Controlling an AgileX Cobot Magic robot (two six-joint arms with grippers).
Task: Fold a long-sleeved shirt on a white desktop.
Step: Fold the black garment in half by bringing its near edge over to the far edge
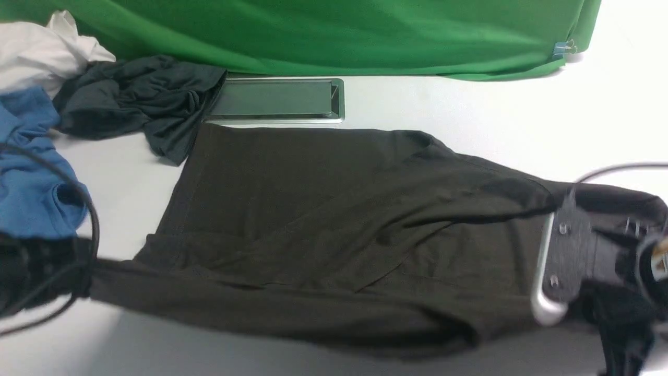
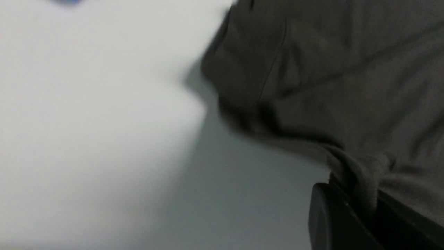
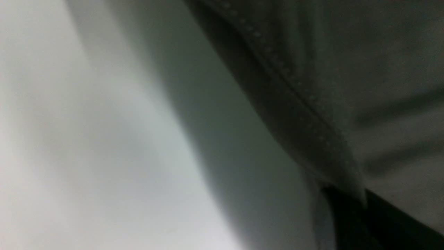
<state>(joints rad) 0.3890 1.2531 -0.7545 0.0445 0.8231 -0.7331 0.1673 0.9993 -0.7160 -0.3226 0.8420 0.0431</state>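
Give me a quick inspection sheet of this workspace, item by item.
Surface: white desktop, smooth.
Job's things: long-sleeved shirt partly folded, stretched between both grippers.
Clutter: charcoal garment, blue garment, white cloth heaped far left.
Grippers: left gripper shut on the shirt; right gripper shut on its stitched edge.
Cables: black cable loops by left arm; second cable by right arm.
Surroundings: green backdrop, silver-framed hatch.
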